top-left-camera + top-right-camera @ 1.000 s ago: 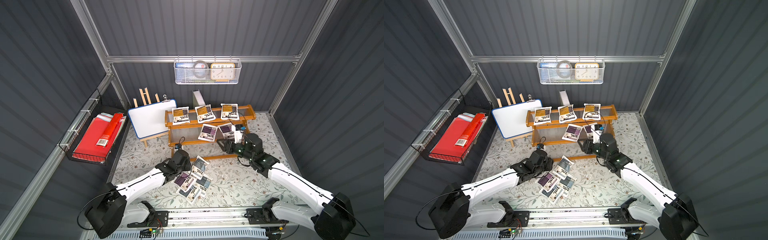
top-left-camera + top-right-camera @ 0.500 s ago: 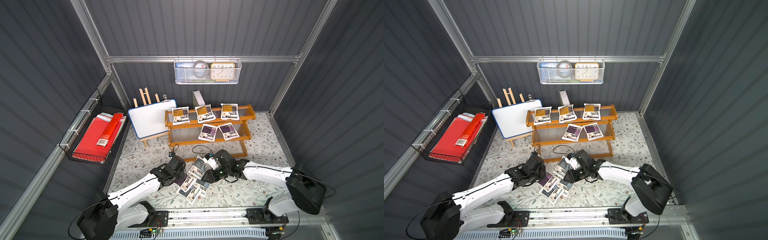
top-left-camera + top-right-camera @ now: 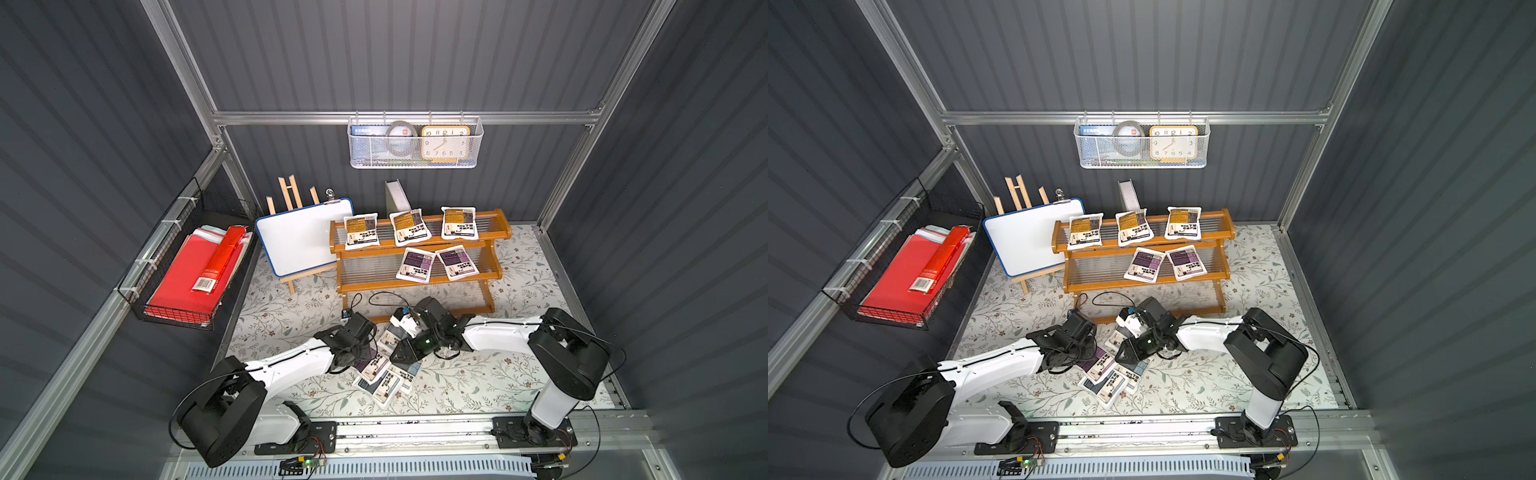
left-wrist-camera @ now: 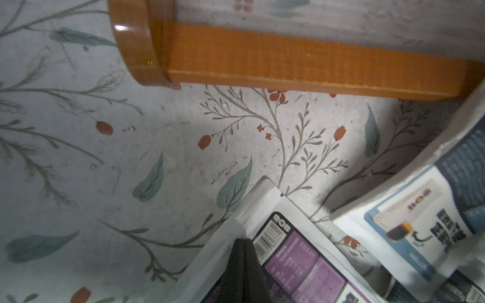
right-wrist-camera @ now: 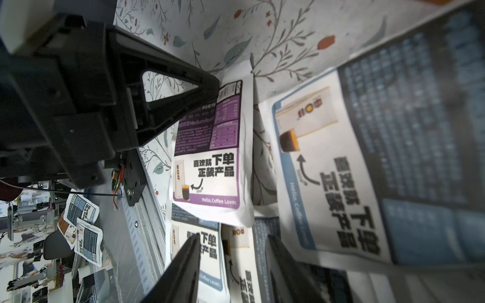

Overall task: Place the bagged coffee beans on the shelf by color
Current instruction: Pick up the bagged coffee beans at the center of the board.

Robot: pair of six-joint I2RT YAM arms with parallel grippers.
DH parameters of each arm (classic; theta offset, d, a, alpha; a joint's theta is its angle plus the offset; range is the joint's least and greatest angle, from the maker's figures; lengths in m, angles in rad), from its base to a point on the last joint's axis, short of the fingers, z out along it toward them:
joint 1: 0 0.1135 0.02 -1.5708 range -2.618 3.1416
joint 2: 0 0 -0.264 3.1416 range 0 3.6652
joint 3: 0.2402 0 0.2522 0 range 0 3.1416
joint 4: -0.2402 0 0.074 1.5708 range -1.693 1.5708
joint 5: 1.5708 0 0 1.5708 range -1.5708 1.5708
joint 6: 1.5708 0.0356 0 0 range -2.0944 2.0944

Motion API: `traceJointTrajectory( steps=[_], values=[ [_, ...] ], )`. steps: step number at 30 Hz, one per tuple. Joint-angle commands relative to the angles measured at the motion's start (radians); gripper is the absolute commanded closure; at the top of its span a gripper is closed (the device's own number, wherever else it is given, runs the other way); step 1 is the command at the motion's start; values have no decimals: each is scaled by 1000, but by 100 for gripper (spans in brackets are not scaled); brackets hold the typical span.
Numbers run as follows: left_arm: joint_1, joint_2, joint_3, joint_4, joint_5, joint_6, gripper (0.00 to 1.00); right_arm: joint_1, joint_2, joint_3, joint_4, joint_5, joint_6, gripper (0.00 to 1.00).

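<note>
The left end effector [image 4: 242,245] is pinched closed on the barcode edge of a purple pouch [image 4: 301,265]. That pouch lies on top of the loose pile on the table [image 3: 291,316], overlapping the pouches under it. Close by, across the same pile, the right end effector [image 5: 233,238] has its fingers part-way apart over two overlapping grey-blue pouches [image 3: 386,384]; whether it touches them I cannot tell. A third grey-blue pouch [image 5: 341,170] lies just beside the purple one, one edge tilted up. The pile sits near the bottom front rail of the shelf [image 3: 415,284], with the nearest grey-blue pouch reaching the rail. In both top views, wider open table lies to the left of the pile and to the right of the right arm. Three yellow-orange pouches [image 3: 409,226] lean in a row on the top tier. Two purple pouches [image 3: 415,264] occupy the right part of the middle tier, with bare ribbed plastic to their left. A whiteboard [image 3: 303,237] stands just beside the shelf's left end.
</note>
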Motion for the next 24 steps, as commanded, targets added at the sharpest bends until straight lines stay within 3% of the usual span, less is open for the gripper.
traceJointTrajectory(
  steps=[1, 10, 16, 24],
  values=[
    [3, 32, -22, -22, 40, 17, 100, 6, 43, 24, 35, -36, -13, 55],
    [3, 21, -24, -17, 42, 21, 100, 8, 113, 49, 41, -57, -29, 56],
    [2, 16, -23, -10, 36, 24, 100, 27, 114, 58, 60, -130, -45, 66],
    [2, 5, -10, 0, 16, 32, 100, 38, 61, 21, 82, -147, -44, 100]
  ],
)
